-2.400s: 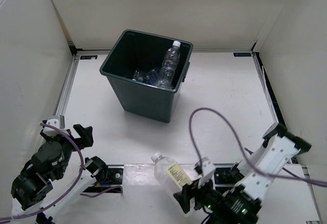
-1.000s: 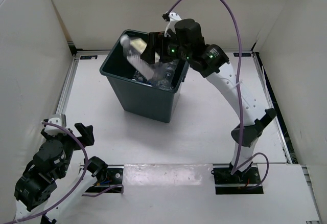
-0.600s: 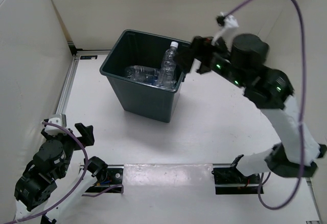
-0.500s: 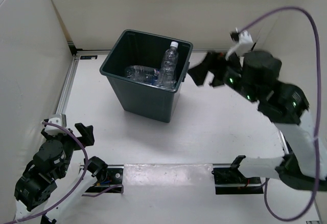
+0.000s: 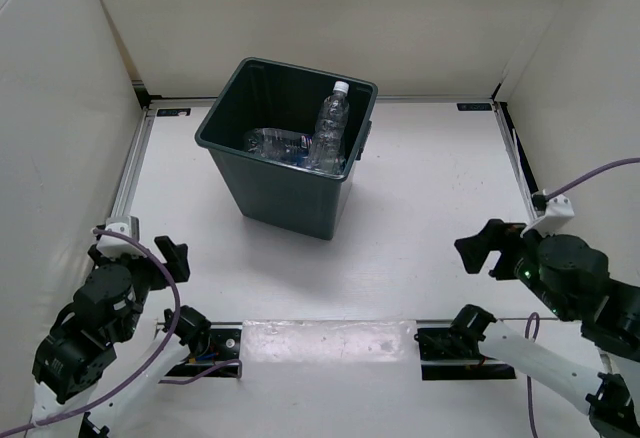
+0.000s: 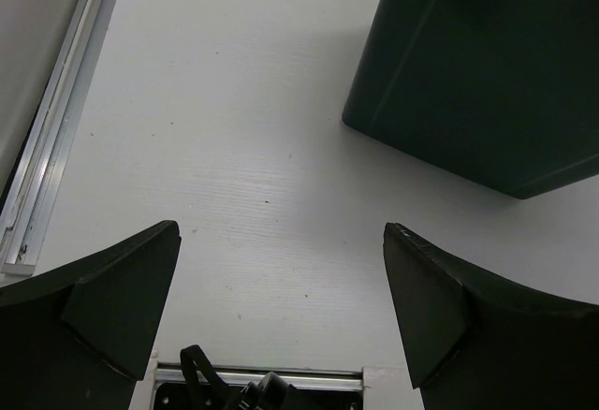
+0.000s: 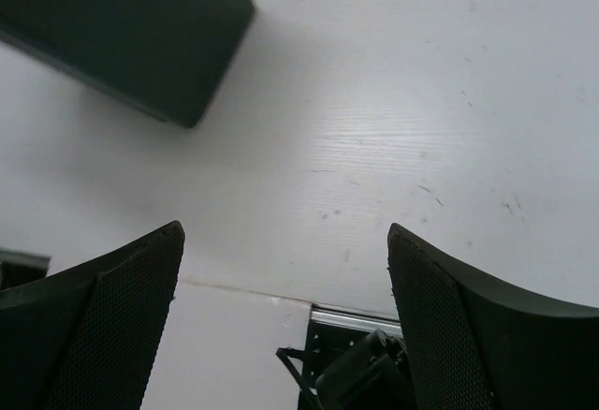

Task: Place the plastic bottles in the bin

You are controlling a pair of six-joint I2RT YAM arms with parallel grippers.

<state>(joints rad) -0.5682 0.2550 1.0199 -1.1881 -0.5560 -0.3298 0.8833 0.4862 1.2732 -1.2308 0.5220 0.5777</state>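
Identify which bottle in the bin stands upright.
The white-capped bottle against the bin's right wall: it stands with its cap near the rim, while the clear bottle beside it lies on its side.

The large dark grey-green plastic bin [image 5: 285, 193] has smooth moulded walls with a dull satin sheen. Of the clear plastic bottles inside it, the upright white-capped bottle [image 5: 331, 128] and the lying bottle [image 5: 272, 141] are transparent and glossy, catching highlights. The white tabletop [image 6: 234, 148] is matt, with a fine linear grain and light specks. The silver metal rail [image 6: 56, 120] at its edge looks brushed and semi-bright. On the left claw [image 6: 281, 230] the inner faces are plain matt black. On the right claw [image 7: 285, 229] the fingers [image 7: 103, 321] are matt black with a fine mesh-like texture. The purple cable [image 5: 595, 170] has a smooth plastic sheath. The white enclosure walls [image 5: 400, 18] are flat matt.
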